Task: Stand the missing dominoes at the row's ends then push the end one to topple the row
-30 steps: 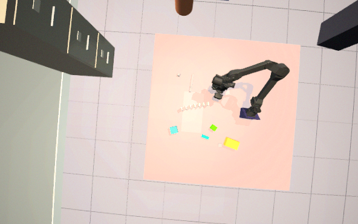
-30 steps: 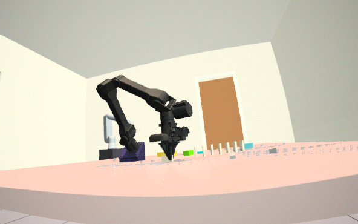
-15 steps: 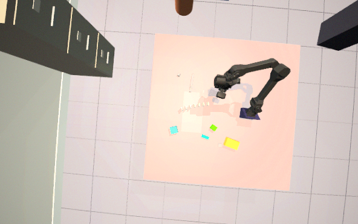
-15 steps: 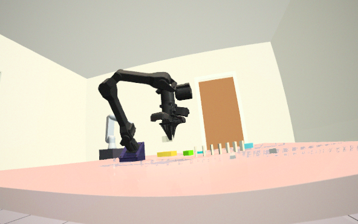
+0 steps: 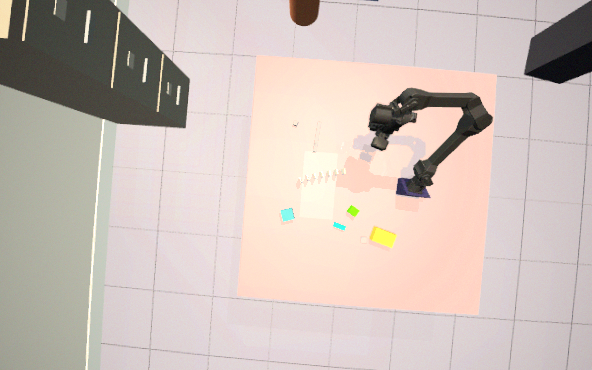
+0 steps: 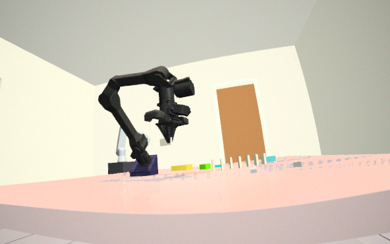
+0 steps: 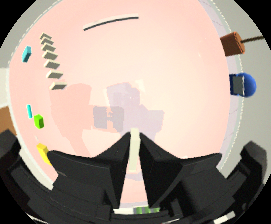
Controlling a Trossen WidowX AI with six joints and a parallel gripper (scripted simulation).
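Above the table [image 5: 418, 265] [image 6: 176, 198] [image 7: 176, 65], the black six-joint arm [image 5: 448, 99] [image 6: 125, 122] carries its black parallel-jaw gripper [image 6: 170, 140] [image 7: 134, 135] pointing downward. The gripper is closed on a flat, cream-coloured domino [image 6: 165, 142] [image 7: 134, 152], which is pinched between the fingertips and held clear of the table surface. In the exterior view the piece projects sideways from the tips (the top view does not show the grip).

Seven pale dominoes [image 5: 320, 175] [image 6: 239, 161] [image 7: 51, 65] stand upright in a spaced row, well apart from the gripper. The held domino is not in line with them; it is off toward the arm's side of the row.

Near the row's arm-side end sit a bright green block [image 5: 353, 211] [image 6: 205, 166] [image 7: 39, 121] and a small, narrow cyan block [image 5: 339, 226] [image 6: 218, 165] [image 7: 29, 111]. A larger cyan block [image 5: 287, 215] [image 6: 271, 159] [image 7: 27, 54] lies near the far end, and a yellow rectangular block [image 5: 383, 237] [image 6: 182, 167] [image 7: 44, 154] rests beyond the green one (none of these touches the row). The arm stands on a dark purple base [image 5: 402, 191] [image 6: 155, 161].
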